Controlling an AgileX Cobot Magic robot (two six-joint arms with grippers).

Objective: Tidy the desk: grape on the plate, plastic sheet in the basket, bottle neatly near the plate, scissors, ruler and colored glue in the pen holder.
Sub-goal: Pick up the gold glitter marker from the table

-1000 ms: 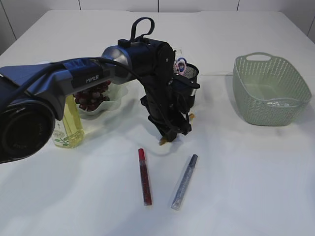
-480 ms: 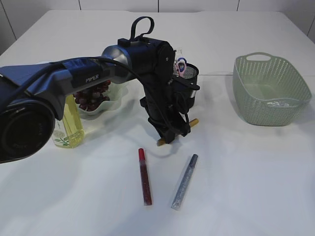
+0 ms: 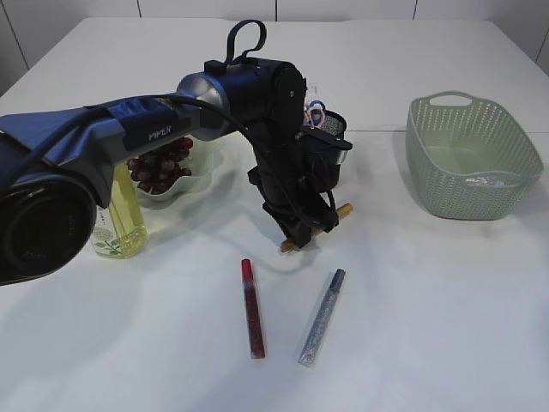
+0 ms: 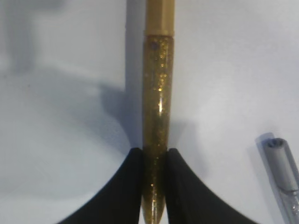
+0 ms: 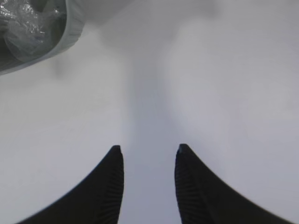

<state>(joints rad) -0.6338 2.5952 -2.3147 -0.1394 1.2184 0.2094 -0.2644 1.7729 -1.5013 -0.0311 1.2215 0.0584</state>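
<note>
A white bench (image 3: pixel 446 326) fills the exterior view, with the left arm (image 3: pixel 154 129) reaching in from 9 o'clock toward the centre. At 3 o'clock stands the pale green basket (image 3: pixel 473 159), a crumpled plastic sheet (image 3: pixel 489 181) lying inside it against the right wall; the right wrist view catches the same sheet at its top left corner. At 9 o'clock, partly behind the arm, a bottle (image 3: pixel 119 215) of yellow liquid stands upright just beside the scalloped plate (image 3: pixel 193 182), which carries a bunch of dark red grapes (image 3: pixel 159 166). Behind the arm's wrist, toward 12 o'clock, the black mesh pen holder (image 3: pixel 333 159) stands upright with scissors (image 3: pixel 316 112) handles poking from its top.

The left end effector (image 3: pixel 302 225) is clamped on a gold glue pen (image 3: pixel 314 228), held at a slant just above the bench, one end toward 3 o'clock and the other toward 7 o'clock. The left wrist view shows its two dark fingers (image 4: pixel 122 186) pressed against either side of the glittery gold barrel. Below it, toward 6 o'clock, a red glue pen (image 3: pixel 251 307) and a silver glue pen (image 3: pixel 322 318) lie flat on the bench, near one another but apart.

The right end effector (image 5: pixel 148 151) hangs over bare bench with its jaws apart and nothing between them.
</note>
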